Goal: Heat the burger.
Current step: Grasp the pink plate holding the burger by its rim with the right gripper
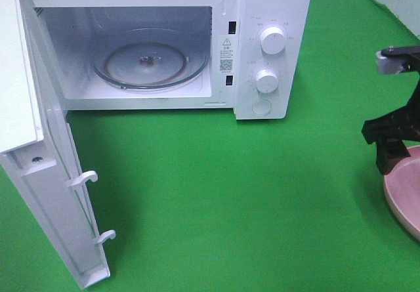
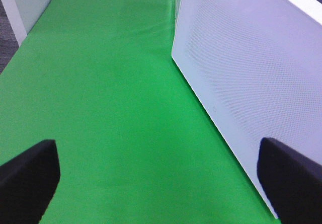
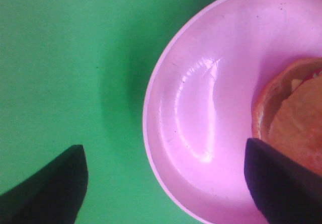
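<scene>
1. A white microwave [image 1: 262, 16] stands at the back of a green worktop [image 1: 230, 193]. Its door [image 1: 39, 174] is swung fully open towards the front left.
2. Inside the oven lies a round glass turntable [image 1: 147, 62] with no food on it. Two white knobs [image 1: 272, 41] sit one above the other on the control panel at the right of the opening.
3. At the far right edge of the high view, the right jaws hang just above the left rim of a pink plate [image 1: 403, 193], which is partly cut off by the frame.
4. The burger [image 3: 292, 118] shows only in the right wrist view. It rests on the pink plate, close to one side of it, well apart from the microwave.
5. The right jaws stand wide apart and hold nothing. One tip is over the green cloth outside the plate, and the other is over the plate just beside the burger.
6. The left jaws cannot be seen in the high view. In the left wrist view they are spread wide and grip nothing, hovering over bare green cloth next to a white dotted panel [image 2: 251, 73].
</scene>
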Available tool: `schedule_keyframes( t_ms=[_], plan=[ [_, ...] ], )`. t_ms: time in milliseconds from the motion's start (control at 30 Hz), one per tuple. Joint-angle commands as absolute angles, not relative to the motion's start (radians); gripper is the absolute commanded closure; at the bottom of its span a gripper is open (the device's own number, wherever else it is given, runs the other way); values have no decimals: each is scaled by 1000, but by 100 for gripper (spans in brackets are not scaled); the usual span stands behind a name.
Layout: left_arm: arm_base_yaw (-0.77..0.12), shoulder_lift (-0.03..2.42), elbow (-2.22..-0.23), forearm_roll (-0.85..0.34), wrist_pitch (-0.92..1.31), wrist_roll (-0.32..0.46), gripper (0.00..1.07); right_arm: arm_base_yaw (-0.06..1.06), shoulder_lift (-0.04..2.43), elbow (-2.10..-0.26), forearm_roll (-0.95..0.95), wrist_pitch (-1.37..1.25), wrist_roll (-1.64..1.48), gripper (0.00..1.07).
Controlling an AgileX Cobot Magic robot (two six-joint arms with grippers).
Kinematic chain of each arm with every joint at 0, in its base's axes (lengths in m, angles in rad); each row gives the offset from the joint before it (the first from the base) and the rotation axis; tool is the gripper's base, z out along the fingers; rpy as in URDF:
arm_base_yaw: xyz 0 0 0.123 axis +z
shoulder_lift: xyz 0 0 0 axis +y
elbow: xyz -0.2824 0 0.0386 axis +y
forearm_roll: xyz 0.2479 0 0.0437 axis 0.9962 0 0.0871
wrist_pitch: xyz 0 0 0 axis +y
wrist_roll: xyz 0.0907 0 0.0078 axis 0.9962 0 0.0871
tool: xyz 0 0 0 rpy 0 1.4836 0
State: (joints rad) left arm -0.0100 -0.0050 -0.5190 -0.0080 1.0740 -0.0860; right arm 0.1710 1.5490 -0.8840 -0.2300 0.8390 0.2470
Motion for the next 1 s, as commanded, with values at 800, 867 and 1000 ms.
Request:
schedule_keyframes(
  t_ms=[800,867,1000],
  plan=[
    [-7,-10,-516,-10,1067,-84,7,127,1821,-828,-211,567,217,31],
    [-7,-10,-516,-10,1067,-84,7,118,1825,-828,-212,560,217,31],
    [-7,-10,-516,-10,1067,-84,7,105,1834,-828,-233,534,216,31]
  ],
)
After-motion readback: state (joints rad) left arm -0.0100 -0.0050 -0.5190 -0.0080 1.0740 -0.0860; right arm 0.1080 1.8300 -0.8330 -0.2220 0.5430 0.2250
